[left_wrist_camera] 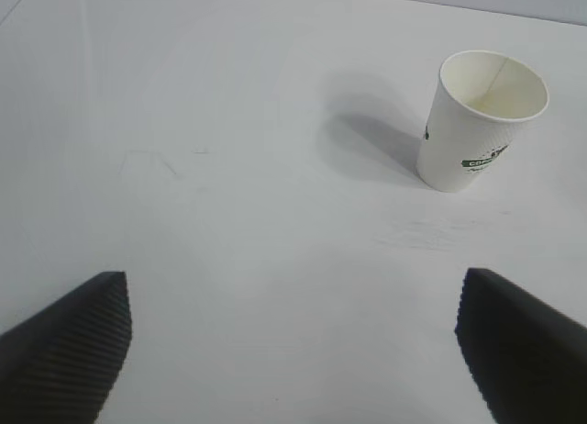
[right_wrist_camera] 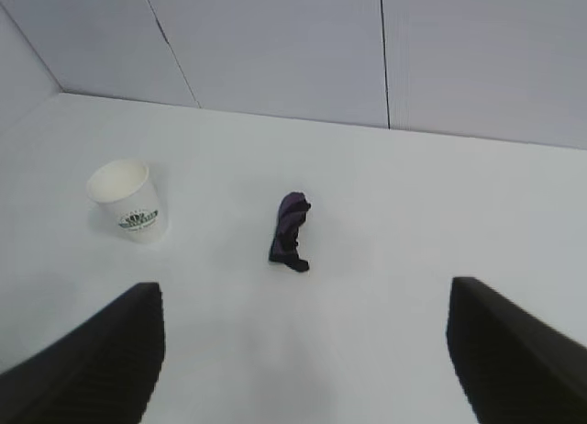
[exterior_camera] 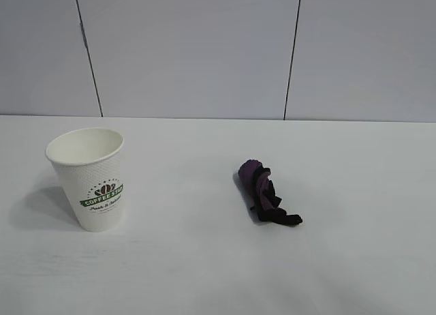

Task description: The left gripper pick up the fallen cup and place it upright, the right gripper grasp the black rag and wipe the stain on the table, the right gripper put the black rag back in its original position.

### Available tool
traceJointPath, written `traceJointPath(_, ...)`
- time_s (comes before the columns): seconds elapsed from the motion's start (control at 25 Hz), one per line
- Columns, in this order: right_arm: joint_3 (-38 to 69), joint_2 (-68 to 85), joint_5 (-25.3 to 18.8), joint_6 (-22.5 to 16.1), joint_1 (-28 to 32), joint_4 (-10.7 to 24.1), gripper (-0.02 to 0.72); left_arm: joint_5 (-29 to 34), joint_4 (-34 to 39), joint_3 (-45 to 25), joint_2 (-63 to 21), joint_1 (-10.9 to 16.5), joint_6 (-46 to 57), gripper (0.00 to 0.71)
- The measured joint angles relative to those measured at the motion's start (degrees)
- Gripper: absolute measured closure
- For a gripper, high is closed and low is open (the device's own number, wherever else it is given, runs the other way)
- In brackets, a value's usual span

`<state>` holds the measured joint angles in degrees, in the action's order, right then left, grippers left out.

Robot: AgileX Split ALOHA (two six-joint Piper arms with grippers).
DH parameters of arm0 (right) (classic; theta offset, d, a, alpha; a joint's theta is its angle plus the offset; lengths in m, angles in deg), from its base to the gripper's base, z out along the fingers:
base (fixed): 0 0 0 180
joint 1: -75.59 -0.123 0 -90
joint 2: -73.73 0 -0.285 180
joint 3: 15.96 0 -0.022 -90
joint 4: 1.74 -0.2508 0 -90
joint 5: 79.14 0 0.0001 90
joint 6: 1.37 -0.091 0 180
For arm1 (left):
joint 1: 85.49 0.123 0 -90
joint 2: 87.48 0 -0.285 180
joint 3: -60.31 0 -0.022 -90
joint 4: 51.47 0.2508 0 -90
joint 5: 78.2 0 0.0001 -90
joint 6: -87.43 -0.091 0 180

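Cup (exterior_camera: 89, 177) is standing upright on the left of the table (exterior_camera: 204, 274), rag (exterior_camera: 266, 193) lying in a bunched heap well off to its right, and both the left gripper (left_wrist_camera: 293, 346) and right gripper (right_wrist_camera: 303, 351) hang back with fingers spread wide, holding nothing.

Cup (exterior_camera: 90, 179): dimpled white paper. Black rag (exterior_camera: 266, 192): ruffled cloth. Table (exterior_camera: 204, 260): smooth, matt. Claw fingers (left_wrist_camera: 69, 346): ribbed, probably plastic.

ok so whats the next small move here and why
Probably just park both arms. The cup stands upright, the black rag lies loose on the table, no stain shows, and both the left gripper and the right gripper hold nothing, jaws open.
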<state>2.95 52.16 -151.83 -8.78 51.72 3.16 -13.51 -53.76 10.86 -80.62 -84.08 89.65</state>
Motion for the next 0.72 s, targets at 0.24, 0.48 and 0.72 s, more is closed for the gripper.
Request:
traceJointPath(0.24,11.43,5.79,1.90,-0.49,0.59,1.95,0.126,0.00,0.00,0.00,0.00,0.00,0.00,0.016)
traceJointPath(0.48,20.96,8.36,4.26,-0.50,8.42,3.85,0.126,0.00,0.00,0.00,0.00,0.00,0.00,0.016)
traceJointPath(0.72,27.87,10.75,8.20,-0.50,17.50,4.03,0.126,0.00,0.00,0.00,0.00,0.00,0.00,0.016)
